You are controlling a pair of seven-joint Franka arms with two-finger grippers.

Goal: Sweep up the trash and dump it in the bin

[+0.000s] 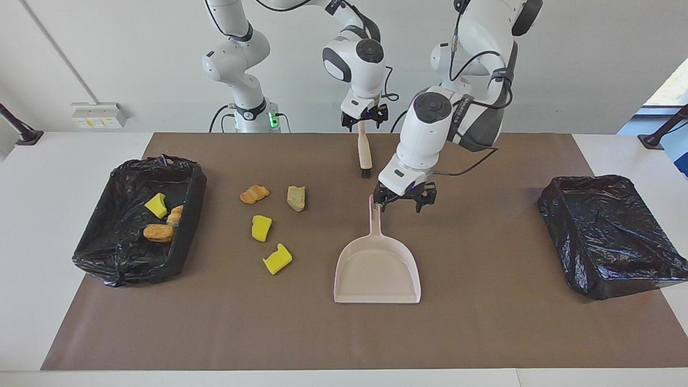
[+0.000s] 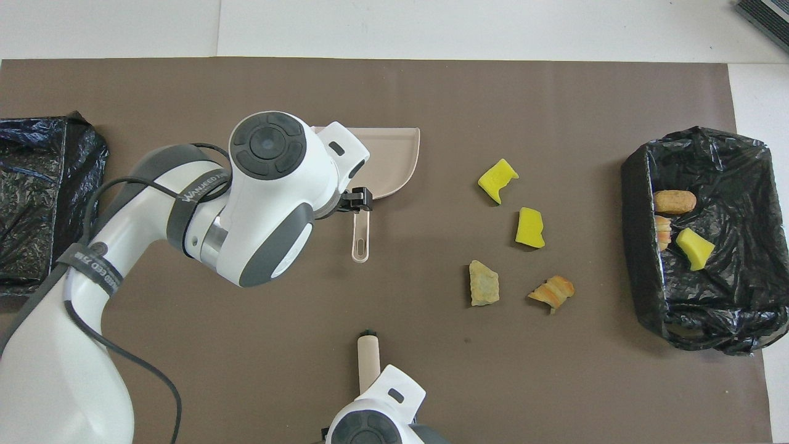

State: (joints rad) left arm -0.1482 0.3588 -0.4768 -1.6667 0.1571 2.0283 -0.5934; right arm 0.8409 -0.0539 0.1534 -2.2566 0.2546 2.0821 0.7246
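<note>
Several trash scraps lie on the brown mat: an orange-brown piece [image 1: 254,194], a beige lump [image 1: 296,198] and two yellow sponge chunks [image 1: 261,228] [image 1: 277,259]. Three more sit in the black-bagged bin [image 1: 188,236] at the right arm's end. The cream dustpan [image 1: 376,274] lies flat mid-mat, its handle [image 1: 374,215] pointing at the robots. My left gripper [image 1: 399,204] is open, well above where the handle joins the pan. My right gripper [image 1: 364,122] is open above the handle end of the brush [image 1: 365,156], which lies on the mat near the robots.
A second black-bagged bin [image 1: 607,236] stands at the left arm's end of the table. The mat [image 1: 484,322] runs bare from the dustpan's mouth out to the table's front edge. White table [image 1: 32,215] borders the mat at both ends.
</note>
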